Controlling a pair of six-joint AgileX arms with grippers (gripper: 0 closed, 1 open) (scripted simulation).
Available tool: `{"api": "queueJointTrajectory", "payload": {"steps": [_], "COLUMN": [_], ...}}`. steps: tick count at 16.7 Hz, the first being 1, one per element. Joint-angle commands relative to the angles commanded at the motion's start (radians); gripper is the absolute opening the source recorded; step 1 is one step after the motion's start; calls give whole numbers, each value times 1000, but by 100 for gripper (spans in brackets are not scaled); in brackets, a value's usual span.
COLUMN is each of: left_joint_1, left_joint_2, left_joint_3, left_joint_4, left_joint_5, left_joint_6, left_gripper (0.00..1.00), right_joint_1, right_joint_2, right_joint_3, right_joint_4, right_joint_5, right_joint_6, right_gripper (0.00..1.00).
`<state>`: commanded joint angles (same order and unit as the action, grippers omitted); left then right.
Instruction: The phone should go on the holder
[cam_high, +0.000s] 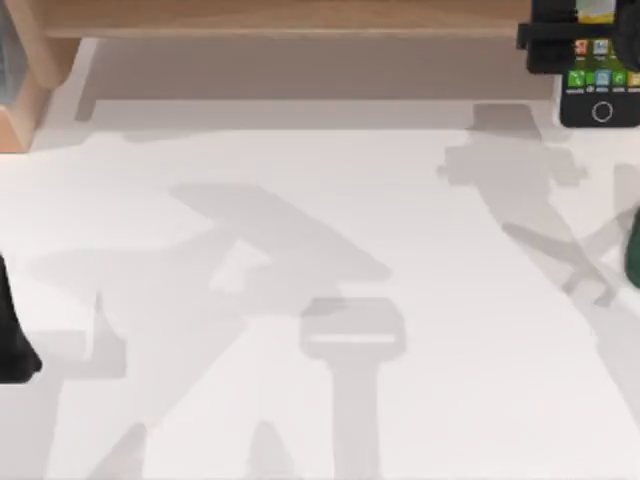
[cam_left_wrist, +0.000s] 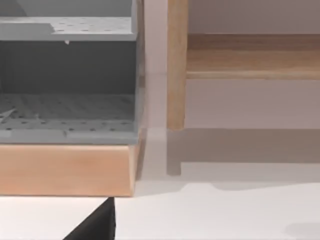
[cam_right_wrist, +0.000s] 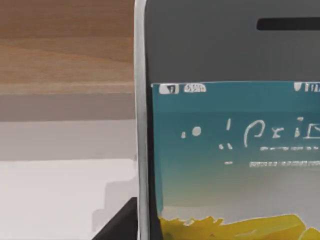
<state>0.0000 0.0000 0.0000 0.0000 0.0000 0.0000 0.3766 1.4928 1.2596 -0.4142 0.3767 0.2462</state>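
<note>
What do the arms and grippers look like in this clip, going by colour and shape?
Little of them shows. The right gripper is black and blocky, with a flat crossbar, at the top view's upper right. A dark green piece of the right arm sits at the right edge. The left arm is a plain black shape at the left edge. No cables or markings can be made out.
</note>
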Motion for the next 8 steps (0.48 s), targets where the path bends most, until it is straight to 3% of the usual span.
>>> {"api": "queueJointTrajectory", "payload": {"steps": [8], "left_joint_1": [0], "left_joint_2": [0], "left_joint_3": [0], "left_joint_4": [0], "left_joint_5": [0], "left_joint_6": [0], "left_gripper": [100], "right_joint_1": [-49], "right_joint_2": [-211], "right_joint_3": [-380], "right_joint_4": [257], "right_joint_5": [234], "right_joint_6": [83], "right_gripper": [0]}}
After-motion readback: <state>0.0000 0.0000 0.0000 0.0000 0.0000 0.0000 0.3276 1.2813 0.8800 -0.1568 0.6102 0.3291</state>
